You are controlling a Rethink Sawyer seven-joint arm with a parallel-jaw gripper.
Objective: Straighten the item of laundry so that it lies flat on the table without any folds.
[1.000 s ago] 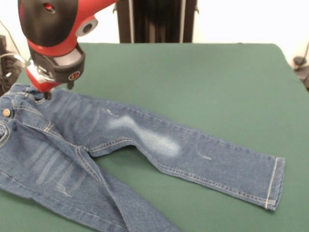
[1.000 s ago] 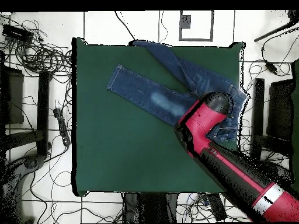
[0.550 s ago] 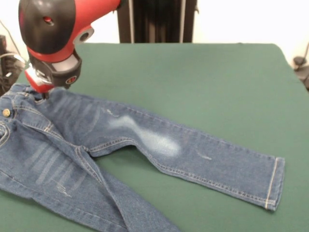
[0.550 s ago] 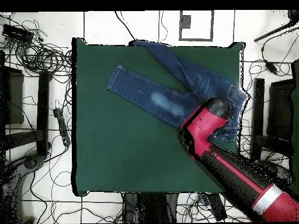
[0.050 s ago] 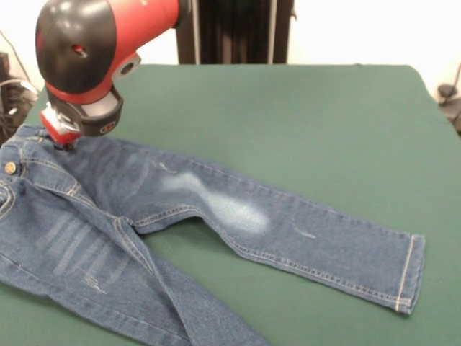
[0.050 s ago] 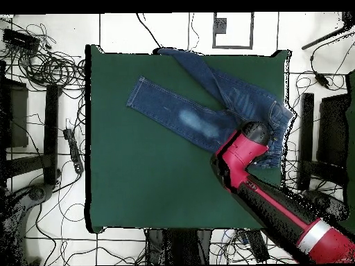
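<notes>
The item of laundry, a small pair of blue jeans (image 5: 216, 209), lies spread on the green table (image 5: 324, 122) with both legs apart. One leg runs to the right with its cuff near the front edge. The other leg runs off the picture's bottom. The waistband with its brass button sits at the far left. My gripper (image 5: 66, 143) is down at the waistband's far corner, almost wholly hidden under the arm's red and black head. In the overhead view the jeans (image 6: 187, 114) lie across the table's (image 6: 139, 180) upper right part, and the arm covers the top of one leg.
Cables, stands and dark equipment (image 6: 41, 83) surround the table on the floor. The arm's long red link (image 6: 277, 208) crosses the table's lower right corner in the overhead view.
The arm's head has tilted and shifted slightly over the waistband, drawing a little toward the robot's base. The jeans lie as before.
</notes>
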